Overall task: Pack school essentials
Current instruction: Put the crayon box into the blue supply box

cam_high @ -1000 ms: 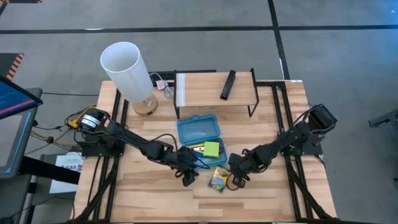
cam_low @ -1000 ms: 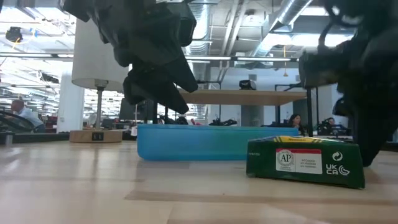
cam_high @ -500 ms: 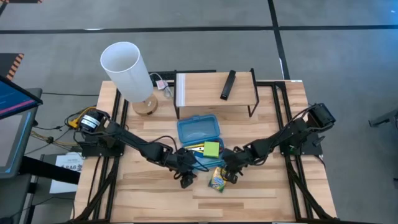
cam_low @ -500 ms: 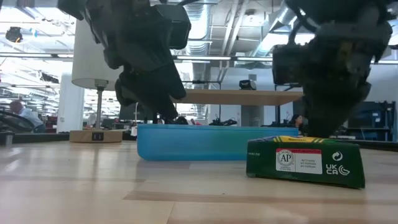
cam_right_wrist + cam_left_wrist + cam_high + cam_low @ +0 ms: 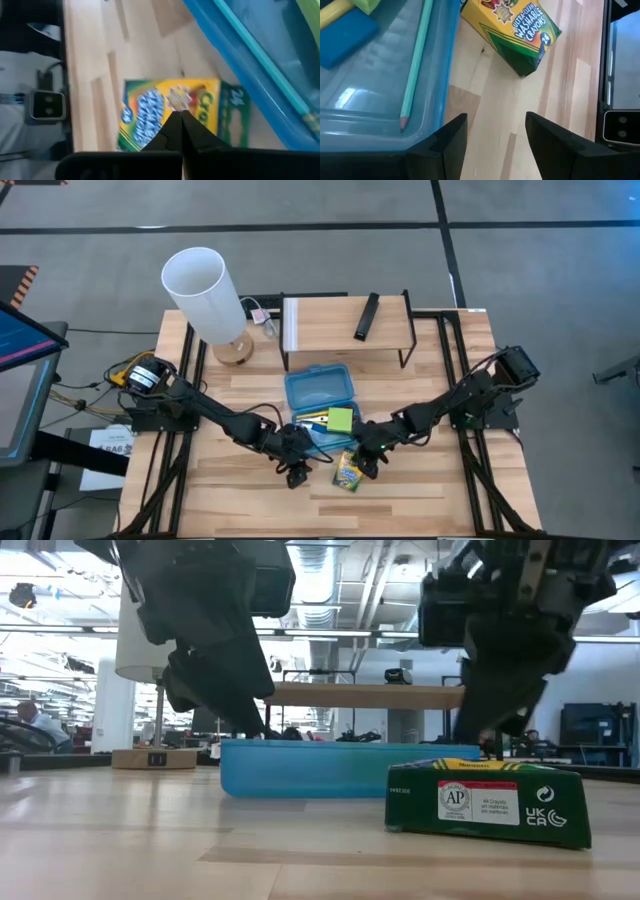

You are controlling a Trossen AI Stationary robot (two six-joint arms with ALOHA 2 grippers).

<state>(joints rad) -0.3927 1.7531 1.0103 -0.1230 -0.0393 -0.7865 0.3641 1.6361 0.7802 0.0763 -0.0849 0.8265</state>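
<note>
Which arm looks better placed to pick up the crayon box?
Right, probably. The right gripper hangs over the crayon box, fingers shut, tips just above its top. The left gripper is open beside the blue case, its fingers over bare table.

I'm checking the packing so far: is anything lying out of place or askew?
Yes: the crayon box lies askew on the table, outside the blue case. The right gripper, fingers together, is over it.

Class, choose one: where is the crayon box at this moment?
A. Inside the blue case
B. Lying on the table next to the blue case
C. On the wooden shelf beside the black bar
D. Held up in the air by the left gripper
B: the crayon box lies flat on the table, just outside the blue case, with the right gripper at it.
</note>
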